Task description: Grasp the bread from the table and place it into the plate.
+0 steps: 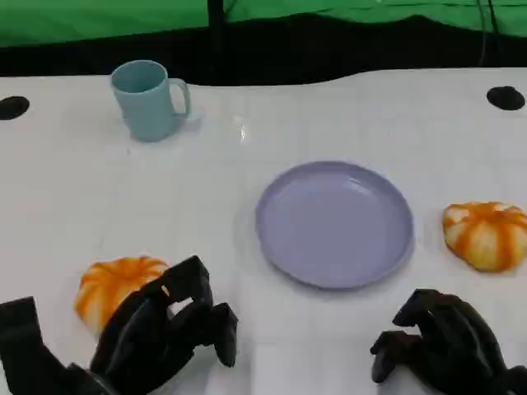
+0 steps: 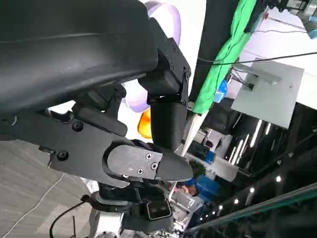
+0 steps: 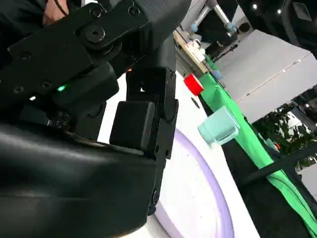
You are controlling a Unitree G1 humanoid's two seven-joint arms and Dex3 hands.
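Two orange-and-white striped breads lie on the white table: one at the front left (image 1: 111, 288), one at the right edge (image 1: 487, 234). Between them sits the lavender plate (image 1: 333, 222), with nothing on it. My left hand (image 1: 165, 329) hovers at the right front side of the left bread and covers its edge; its fingers are loosely bent and hold nothing. Low at the front right, my right hand (image 1: 440, 346) also has loosely bent fingers and holds nothing. The right wrist view shows the plate (image 3: 198, 198) past the fingers. An orange patch of bread (image 2: 144, 124) shows in the left wrist view.
A light blue mug (image 1: 148, 99) stands at the back left, also seen as the mug (image 3: 220, 126) in the right wrist view. Two black holes (image 1: 505, 97) mark the table's far corners. A green cloth (image 1: 82, 20) hangs behind the table.
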